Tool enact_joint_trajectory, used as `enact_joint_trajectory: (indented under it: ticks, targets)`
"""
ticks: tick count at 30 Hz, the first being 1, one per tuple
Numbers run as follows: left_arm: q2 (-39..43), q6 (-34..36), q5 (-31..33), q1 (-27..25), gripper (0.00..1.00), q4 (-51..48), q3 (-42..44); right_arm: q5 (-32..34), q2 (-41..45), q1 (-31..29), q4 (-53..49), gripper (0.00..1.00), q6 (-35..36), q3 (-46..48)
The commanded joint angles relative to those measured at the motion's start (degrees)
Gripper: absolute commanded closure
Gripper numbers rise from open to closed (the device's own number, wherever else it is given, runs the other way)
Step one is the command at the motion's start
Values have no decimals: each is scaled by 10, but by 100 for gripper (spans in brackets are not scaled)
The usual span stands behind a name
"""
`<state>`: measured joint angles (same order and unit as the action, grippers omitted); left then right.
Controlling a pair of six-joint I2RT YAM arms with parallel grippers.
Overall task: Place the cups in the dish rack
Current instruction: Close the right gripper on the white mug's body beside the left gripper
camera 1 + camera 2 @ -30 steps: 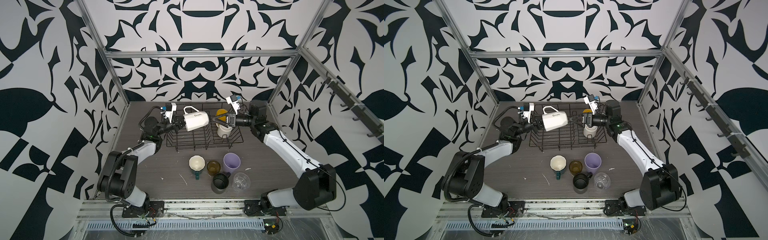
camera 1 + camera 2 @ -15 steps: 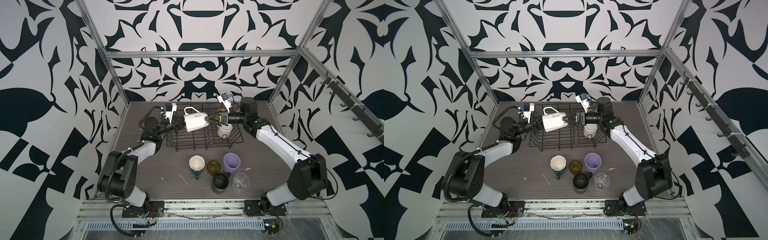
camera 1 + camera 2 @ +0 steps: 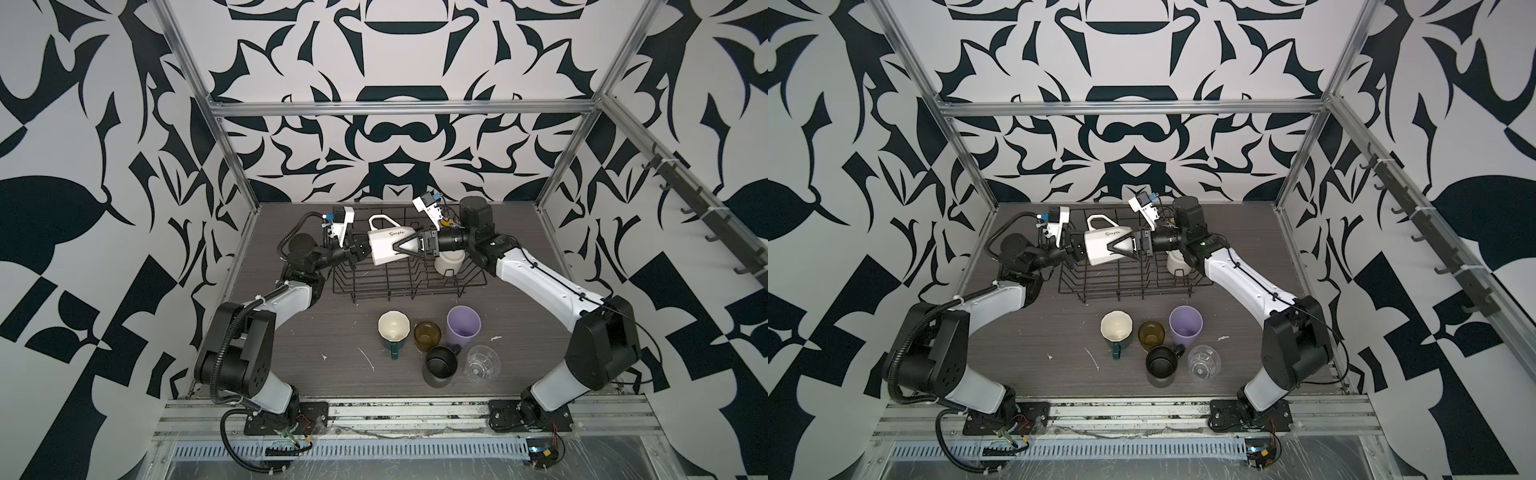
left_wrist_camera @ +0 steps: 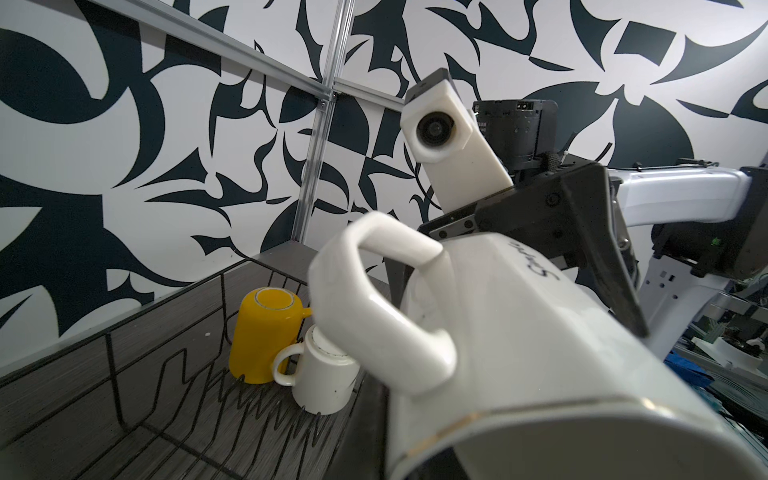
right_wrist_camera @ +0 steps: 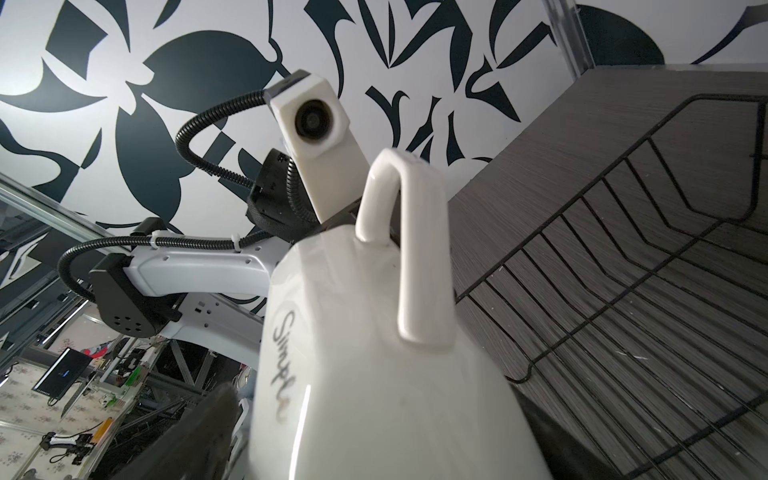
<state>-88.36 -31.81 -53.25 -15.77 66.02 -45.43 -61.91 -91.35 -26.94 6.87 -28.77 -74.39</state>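
Hanging above the left half of the rack, clear of its wires, the cream mug is held in the air between the two arms. It is pinched at the rim by the left gripper, whose jaws are closed tight on the wall of the mouth. The right gripper is spread as wide as it goes. Its fingers are laid along the mug's sides from the base end; whether the pads press the mug cannot be told, so no hold is credited to it.

The mug's long axis is laid nearly level and runs from one gripper to the other: mouth toward the left gripper, base toward the right, handle turned up. The right gripper is thus lined up end-on with the mug and set astride it. A handover is judged to be in hand. The right jaws would need to be shut across the body before the rim is let go, or the mug could be dropped onto the prongs.

Eight cups are counted:
- One is in the air.
- Two are stood mouth-down, side by side, at the rack's right end: the yellow mug and the white mug.
- Five are stood upright on the table, clustered in front of the rack: the teal mug, the amber glass, the lilac tumbler, the black mug and the clear glass.

One rack and two grippers are in view
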Motion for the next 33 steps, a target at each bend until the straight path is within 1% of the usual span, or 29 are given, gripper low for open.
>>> enact_joint_trajectory:
  ticks: [1,6,10,14,17,20,24,26,30,32,33]
  targets:
    - [16,-12,-2,-3,100,53,-23,-7,0,-8,39,2,-6,-32]
    - [17,-14,-1,-2,100,54,-25,-7,-8,-14,39,4,-11,-40]
    - [17,-15,-2,-3,100,53,-27,-9,-12,-18,42,7,-14,-42]
    - [16,-15,-1,-3,100,52,-30,-13,-16,-22,40,13,-18,-44]
    - [14,-14,2,-3,100,52,-31,-16,-20,-23,38,21,-22,-47]
    - [14,-14,6,-3,100,52,-32,-18,-23,-25,34,31,-23,-51]
    - [15,-14,8,-3,100,48,-36,-17,-25,-26,30,50,-23,-53]
    - [16,-13,11,-3,100,45,-36,-13,-24,-26,25,63,-23,-54]
    - [19,-8,16,-3,100,31,-36,-4,-14,-26,25,82,-30,-54]
    - [21,-3,18,-3,100,25,-36,3,-7,-27,35,96,-41,-55]
    - [22,-1,19,-3,100,24,-36,7,-3,-26,37,100,-45,-55]
